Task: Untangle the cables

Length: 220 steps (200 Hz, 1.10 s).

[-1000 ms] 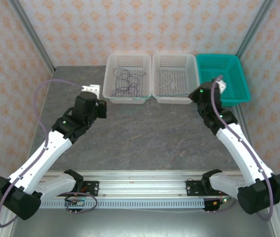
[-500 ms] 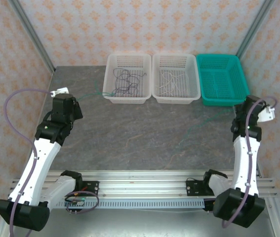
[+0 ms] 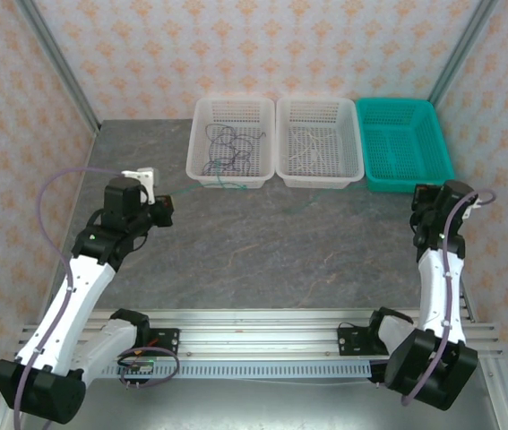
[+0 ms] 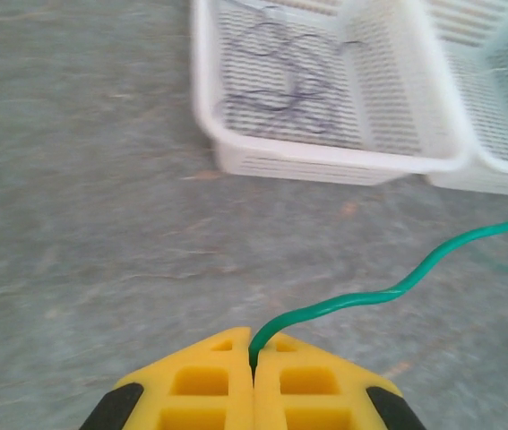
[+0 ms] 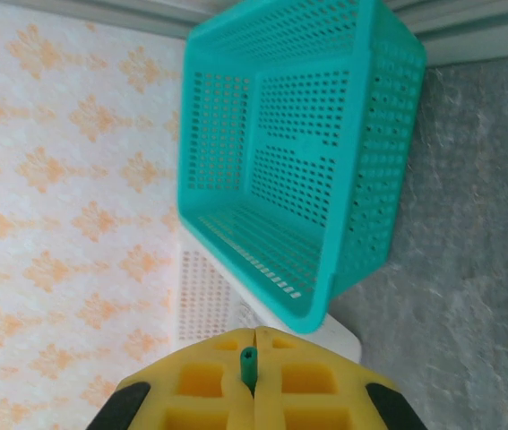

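A thin green cable [image 3: 182,190] stretches low across the table between my two grippers. My left gripper [image 3: 159,208] is shut on one end. In the left wrist view the green cable [image 4: 388,291] curves out of the closed yellow fingertips of the left gripper [image 4: 254,354] toward the right. My right gripper [image 3: 422,202] is shut on the other end, and the cut tip of the green cable [image 5: 249,365] pokes out between the fingertips of the right gripper [image 5: 254,358]. A dark purplish cable [image 3: 227,148] lies coiled in the left white basket [image 3: 198,134]. A white cable [image 3: 312,148] lies in the middle white basket [image 3: 282,143].
A teal basket [image 3: 442,148] stands at the back right, beside my right gripper, with nothing showing in it. The three baskets sit side by side along the back of the grey table [image 3: 280,251]. Patterned walls and metal posts close in both sides.
Both arms have swung back from the baskets toward the table's sides, drawing the green cable out between them. In the last half second the left gripper moved back toward the middle.
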Tool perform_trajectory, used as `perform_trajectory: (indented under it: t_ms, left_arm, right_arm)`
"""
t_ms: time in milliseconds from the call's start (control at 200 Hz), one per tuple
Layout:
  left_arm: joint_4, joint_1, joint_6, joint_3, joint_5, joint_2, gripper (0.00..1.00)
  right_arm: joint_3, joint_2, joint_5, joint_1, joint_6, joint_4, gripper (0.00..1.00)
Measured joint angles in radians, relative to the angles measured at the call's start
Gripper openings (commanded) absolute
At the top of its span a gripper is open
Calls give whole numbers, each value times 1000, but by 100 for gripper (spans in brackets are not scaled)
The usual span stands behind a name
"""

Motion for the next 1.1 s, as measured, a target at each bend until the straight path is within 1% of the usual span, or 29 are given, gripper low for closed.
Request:
perform_trajectory:
  t_ms: [65,80,105,175,245,320,380,445,551,621,696,756,846,921,1016,1056,1081,1101]
  left_arm:
    - [45,-60,-32,-2,25,-5,0]
    - [58,-76,-37,-2,29,-6,0]
    - [78,-98,-54,-1,35,-4,0]
    - [130,-172,-86,7,35,14,0]
    - [170,-258,-99,33,14,60,0]
    - [189,-343,-97,76,-33,125,0]
    - [199,-396,-76,110,-82,182,0]
    - [198,-427,-46,139,-134,237,0]
    - [197,-433,7,161,-208,307,0]
    - [194,-433,40,172,-234,344,0]
    - [193,-435,72,178,-239,374,0]
    - [192,-443,95,185,-238,391,0]
    - [192,-470,126,205,-233,409,0]
    - [193,-492,144,221,-224,414,0]
    - [195,-513,156,233,-219,414,0]
    - [195,-518,159,235,-218,414,0]
    - [195,-518,161,237,-217,414,0]
    - [195,-520,161,237,-217,414,0]
  right_arm:
    - [-25,1,13,18,-16,-10,0]
    - [-33,2,16,21,-20,-11,2]
    - [-49,7,18,25,-26,-14,9]
    - [-96,33,23,32,-50,-29,34]
    - [-134,72,16,36,-81,-58,56]
    - [-140,94,4,42,-124,-110,68]
    - [-124,84,-6,51,-165,-156,74]
    - [-86,42,-23,74,-218,-210,75]
    - [3,-58,-84,145,-307,-259,75]
    - [78,-103,-137,253,-359,-279,74]
    - [156,-110,-182,415,-407,-291,75]
    - [206,-91,-213,549,-441,-302,76]
    - [260,-37,-239,696,-488,-314,78]
    - [295,27,-240,773,-530,-335,78]
    - [328,114,-230,832,-577,-362,78]
    - [337,149,-225,854,-594,-370,74]
    - [341,169,-221,867,-609,-376,68]
    - [345,183,-219,878,-619,-380,61]
